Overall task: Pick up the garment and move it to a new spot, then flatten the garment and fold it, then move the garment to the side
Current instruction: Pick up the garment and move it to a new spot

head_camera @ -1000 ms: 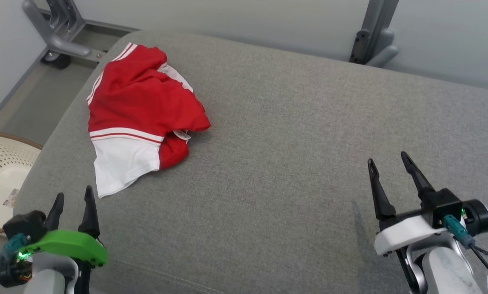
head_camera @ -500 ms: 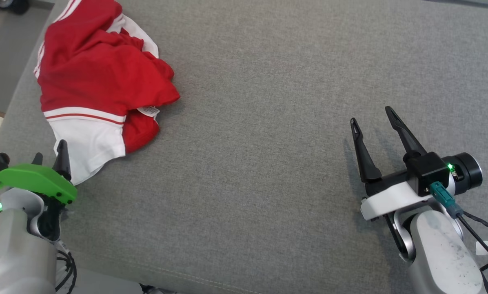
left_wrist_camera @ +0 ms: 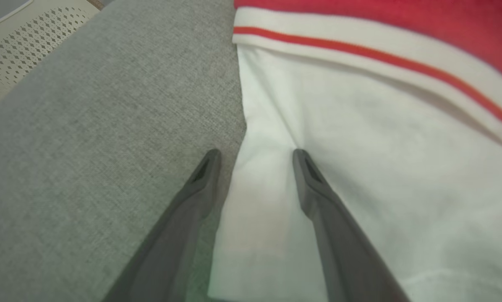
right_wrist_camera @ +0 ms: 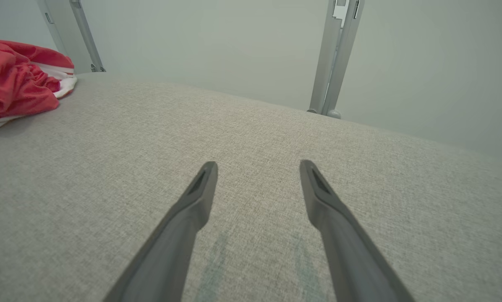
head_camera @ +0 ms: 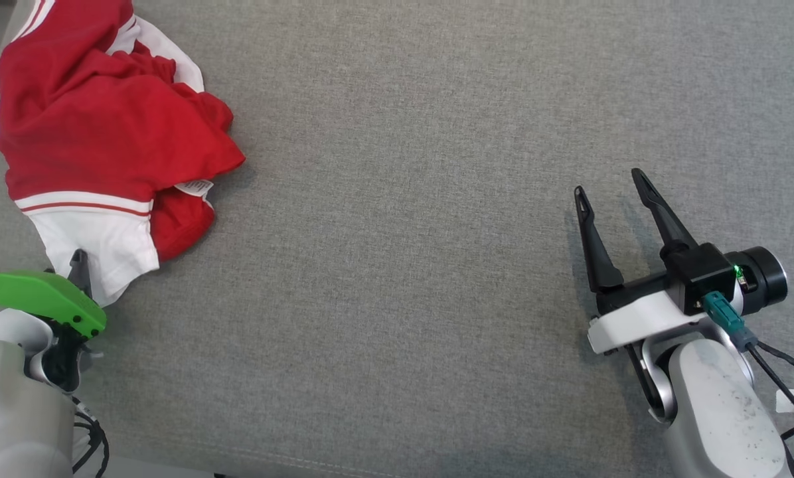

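While it lies crumpled at the left side of the grey cushion (head_camera: 403,279), the garment (head_camera: 98,126) is listed as red, with white panels and striped trim.

Left tool (left_wrist_camera: 255,156): spread, straddling the side edge of the white panel, one finger over bare cushion, the other over white cloth; nothing pinched.

Right tool (head_camera: 608,183): spread wide, low over bare cushion, well apart from the garment.

Basket (left_wrist_camera: 20,46): pale, perforated, beyond the cushion's left edge.
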Controlling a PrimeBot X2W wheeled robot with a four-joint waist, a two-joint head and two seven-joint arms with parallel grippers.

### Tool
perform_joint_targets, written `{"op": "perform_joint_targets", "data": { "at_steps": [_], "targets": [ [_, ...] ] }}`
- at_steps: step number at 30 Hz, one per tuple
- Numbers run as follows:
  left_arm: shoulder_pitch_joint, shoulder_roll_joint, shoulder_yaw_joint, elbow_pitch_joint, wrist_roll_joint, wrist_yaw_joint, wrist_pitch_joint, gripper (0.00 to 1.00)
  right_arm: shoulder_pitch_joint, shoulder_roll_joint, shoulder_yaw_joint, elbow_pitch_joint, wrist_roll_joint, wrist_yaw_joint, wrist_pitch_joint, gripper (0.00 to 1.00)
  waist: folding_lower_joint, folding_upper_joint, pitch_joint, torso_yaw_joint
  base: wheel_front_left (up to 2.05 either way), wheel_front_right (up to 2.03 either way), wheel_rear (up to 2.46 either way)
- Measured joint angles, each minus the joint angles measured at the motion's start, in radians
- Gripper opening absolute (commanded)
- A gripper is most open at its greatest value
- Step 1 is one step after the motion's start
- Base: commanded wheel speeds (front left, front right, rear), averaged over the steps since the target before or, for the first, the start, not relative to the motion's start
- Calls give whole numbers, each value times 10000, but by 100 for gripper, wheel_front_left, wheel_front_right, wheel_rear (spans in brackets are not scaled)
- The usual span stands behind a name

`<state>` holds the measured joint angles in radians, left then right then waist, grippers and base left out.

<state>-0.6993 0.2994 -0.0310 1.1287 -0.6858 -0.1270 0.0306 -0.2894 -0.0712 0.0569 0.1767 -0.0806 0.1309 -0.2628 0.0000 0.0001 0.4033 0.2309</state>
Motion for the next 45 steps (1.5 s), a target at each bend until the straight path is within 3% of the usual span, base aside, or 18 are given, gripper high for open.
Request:
{"op": "perform_joint_targets", "data": {
  "at_steps": [5,15,26,39,45],
  "targets": [
    [348,2,-431,-332,-278,-19,167,0,163,59,-56,6,75,-2,0,100,0,0,-290,-28,0,0,0],
    [1519,541,-830,-1691,-1187,-46,-479,0,742,199,-161,113,408,0,0,100,0,-1,-1139,63,0,0,0],
    [1821,1461,-752,-5206,-1494,4,-738,0,1276,224,-174,105,932,0,0,100,0,-1,-2083,19,0,0,0],
    [1370,2405,-466,-11273,-1956,1170,1373,0,1617,226,-92,-31,1501,-2,0,100,0,0,-2545,-975,0,0,0],
    [530,2449,-788,-13008,-2487,1476,2615,0,1687,222,-121,-59,1762,-2,0,100,0,0,-2633,-1680,0,0,0]
  ]
}}
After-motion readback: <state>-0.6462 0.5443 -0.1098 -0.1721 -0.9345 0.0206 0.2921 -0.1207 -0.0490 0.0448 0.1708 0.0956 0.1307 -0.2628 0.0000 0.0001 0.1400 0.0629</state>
